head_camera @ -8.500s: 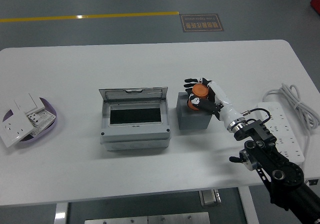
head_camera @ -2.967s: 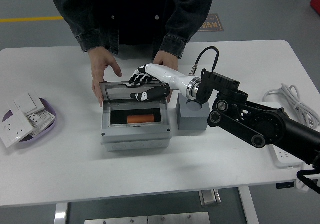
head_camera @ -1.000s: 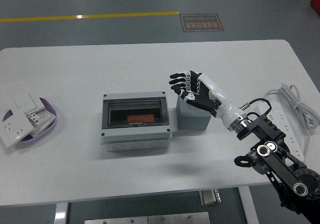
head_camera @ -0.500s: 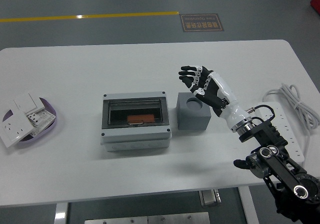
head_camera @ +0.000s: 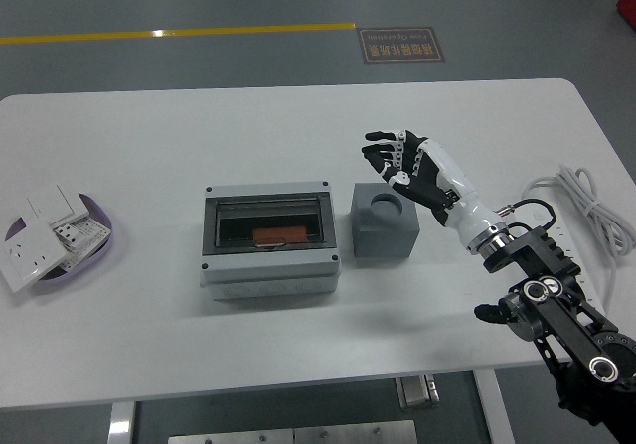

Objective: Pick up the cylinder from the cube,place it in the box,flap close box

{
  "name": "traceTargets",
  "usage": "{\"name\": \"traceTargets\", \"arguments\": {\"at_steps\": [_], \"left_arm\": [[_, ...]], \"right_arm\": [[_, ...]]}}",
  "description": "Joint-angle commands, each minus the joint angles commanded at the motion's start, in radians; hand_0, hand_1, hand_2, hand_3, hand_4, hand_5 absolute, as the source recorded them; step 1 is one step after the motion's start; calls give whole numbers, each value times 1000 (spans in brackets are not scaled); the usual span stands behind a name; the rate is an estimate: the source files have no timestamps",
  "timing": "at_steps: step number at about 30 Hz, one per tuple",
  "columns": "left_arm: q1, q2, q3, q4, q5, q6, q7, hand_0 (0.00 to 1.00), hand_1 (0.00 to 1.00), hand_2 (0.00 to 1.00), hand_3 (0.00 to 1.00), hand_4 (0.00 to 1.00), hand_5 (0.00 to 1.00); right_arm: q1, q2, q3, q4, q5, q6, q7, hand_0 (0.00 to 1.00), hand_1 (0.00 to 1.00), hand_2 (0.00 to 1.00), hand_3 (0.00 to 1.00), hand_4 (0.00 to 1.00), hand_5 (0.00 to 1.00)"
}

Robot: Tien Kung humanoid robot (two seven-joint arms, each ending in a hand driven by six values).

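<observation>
The grey box (head_camera: 268, 241) stands at the table's middle with its clear flap down. The orange cylinder (head_camera: 278, 235) lies inside it, seen through the flap. The grey cube (head_camera: 386, 223) stands just right of the box, its round top hole empty. My right hand (head_camera: 397, 161) is open and holds nothing. It hovers above and a little behind the cube's right side, fingers spread. The right arm comes in from the lower right. The left arm is out of view.
A purple dish (head_camera: 87, 250) with white sockets and switch plates sits at the left edge. A white power strip (head_camera: 581, 265) and coiled white cable (head_camera: 586, 201) lie at the right edge, close to my right arm.
Earlier the hand held the cylinder on the cube, then reached over the open box while a person held it. Now the flap is down and the hand has drawn back to the right.
</observation>
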Motion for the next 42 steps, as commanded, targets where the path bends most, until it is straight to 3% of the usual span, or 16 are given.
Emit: {"name": "traceTargets", "arguments": {"at_steps": [20,42], "left_arm": [[-11,3,-29,0,-12,4,-14,637,673,676,710,765,317],[-30,-4,-48,0,13,6,-4,636,673,675,710,765,315]], "right_arm": [[-48,-3,83,-6,6,-10,13,709,661,656,682,779,360],[6,12,51,-29,26,-28,84,698,665,654,679,771,295]]}}
